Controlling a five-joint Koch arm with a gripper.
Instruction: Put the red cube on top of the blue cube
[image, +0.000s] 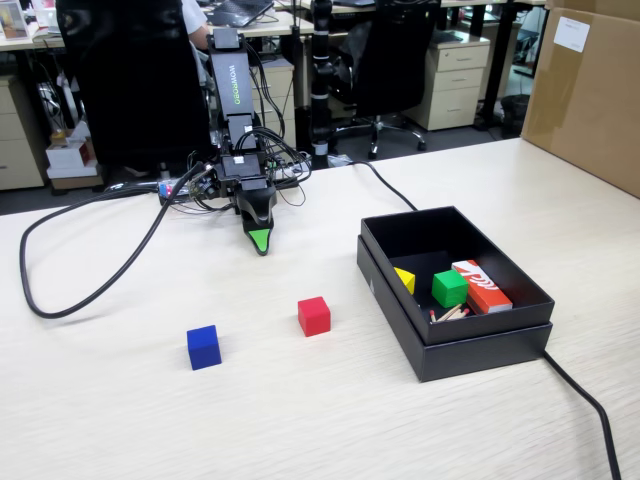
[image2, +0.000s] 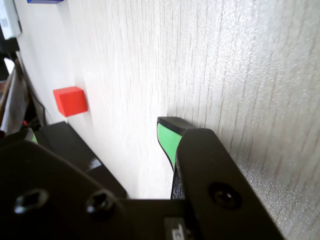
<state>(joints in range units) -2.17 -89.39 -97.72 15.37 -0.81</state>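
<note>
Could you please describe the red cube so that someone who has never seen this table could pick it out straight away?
In the fixed view, find the open black cardboard box on the right of the pale wooden table. Just left of it, on bare tabletop, sits the small solid bright-red cube. Its only near neighbour outside the box is the same-sized deep-blue cube further left; the red-orange and white carton lies inside the box and is longer.

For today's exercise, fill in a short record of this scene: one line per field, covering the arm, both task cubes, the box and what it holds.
gripper: gripper pointing down at the table, far side of both cubes, holding nothing; open or shut cannot be told
red cube: red cube on bare table, untouched
blue cube: blue cube on bare table, left of the red cube in the fixed view, apart from it
stacking: not yet done
black box: black box open, at right
box contents: green cube, yellow piece, red-orange and white box, thin sticks
</note>
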